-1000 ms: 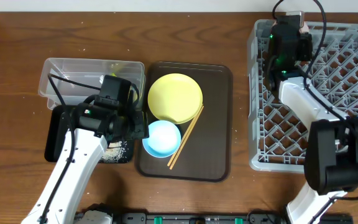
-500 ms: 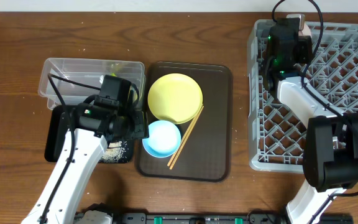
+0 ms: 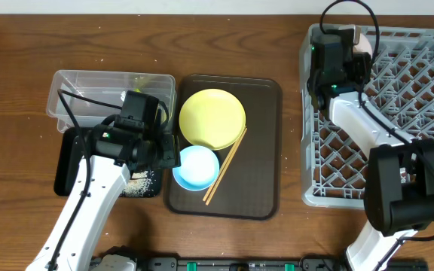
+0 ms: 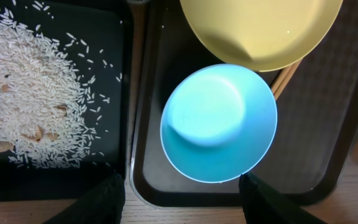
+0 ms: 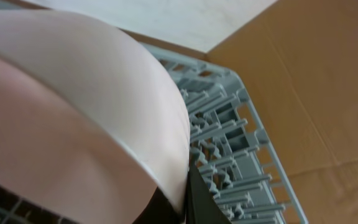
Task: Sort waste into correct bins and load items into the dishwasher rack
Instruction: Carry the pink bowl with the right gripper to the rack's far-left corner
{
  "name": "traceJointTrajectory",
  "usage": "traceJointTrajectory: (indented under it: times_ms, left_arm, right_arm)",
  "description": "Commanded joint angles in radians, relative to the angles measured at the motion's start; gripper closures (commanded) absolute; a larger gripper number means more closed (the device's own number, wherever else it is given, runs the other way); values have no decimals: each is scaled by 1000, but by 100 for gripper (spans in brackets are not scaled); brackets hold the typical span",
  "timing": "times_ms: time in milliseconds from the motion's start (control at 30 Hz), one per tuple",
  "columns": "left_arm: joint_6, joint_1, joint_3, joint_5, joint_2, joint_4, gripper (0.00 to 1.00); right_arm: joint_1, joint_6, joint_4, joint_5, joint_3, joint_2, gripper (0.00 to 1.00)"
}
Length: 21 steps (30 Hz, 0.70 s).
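your left gripper [image 4: 185,208] hangs with its fingers spread wide and nothing between them, and the round light blue bowl [image 4: 219,121] sits directly below and just ahead of the fingertips, upright and empty. beyond that bowl, further out from the gripper, the round yellow plate [image 4: 260,28] lies with its edge touching or overlapping the bowl's far rim. the pair of wooden chopsticks [image 3: 224,165] lies slanted on the bowl's right side from where the gripper looks, one end tucked at the plate's edge. all three rest on the large dark brown serving tray [image 3: 262,150]. to the gripper's left the shallow black rectangular tray [image 4: 61,186] lies just beside the brown one, with white rice-like crumbs [image 4: 30,99] scattered across it. past the black tray, ahead of the gripper and to its left, stands the clear plastic rectangular tub [image 3: 81,90], with a scrap of green and yellow showing at its near corner; you cannot tell from here what it is. your right gripper [image 3: 355,44] is well apart from all this, at the far left corner of the large grey plastic lattice rack [image 3: 420,113], and it is clamped on the rim of a white bowl [image 5: 73,112], which fills most of its wrist view, tilted, with the rack's pegs showing just behind it.
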Motion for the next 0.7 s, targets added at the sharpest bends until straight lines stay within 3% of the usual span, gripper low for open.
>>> traceJointTrajectory:
  times_ms: [0, 367, 667]
  left_arm:
    - [-9, 6, -9, -15, 2, -3, 38]
    - [-9, 6, -9, -15, 2, -8, 38]
    - [-9, 6, -9, -15, 2, -11, 38]
  right_arm:
    - [51, 31, -48, -71, -13, 18, 99]
    - [115, 102, -96, -75, -13, 18, 96]
    - [153, 190, -159, -79, -13, 18, 80]
